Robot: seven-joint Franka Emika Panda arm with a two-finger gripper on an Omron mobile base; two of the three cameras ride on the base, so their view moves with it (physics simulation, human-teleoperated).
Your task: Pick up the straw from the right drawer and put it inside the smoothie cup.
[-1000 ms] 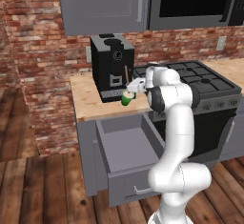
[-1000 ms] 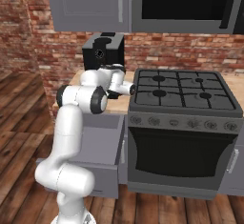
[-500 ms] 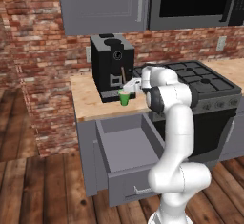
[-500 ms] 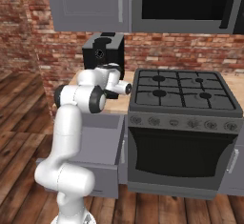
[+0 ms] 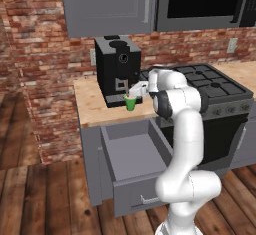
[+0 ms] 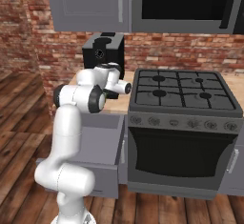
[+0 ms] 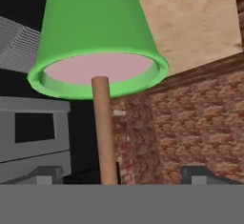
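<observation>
hand view showed the end effector (image 7: pixel 121 173) spread wide, having just let go; the thin tan-orange straw (image 7: pixel 105 127) stood between its tips, inside the small bright green smoothie cup (image 7: pixel 95 37) just ahead. delivery looked done.

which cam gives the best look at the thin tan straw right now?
Hand view. The thin tan straw runs up the middle of the picture into the pink-filled mouth of the bright green cup. In the left base view the cup is small on the wooden counter, the straw thin but visible.
</observation>
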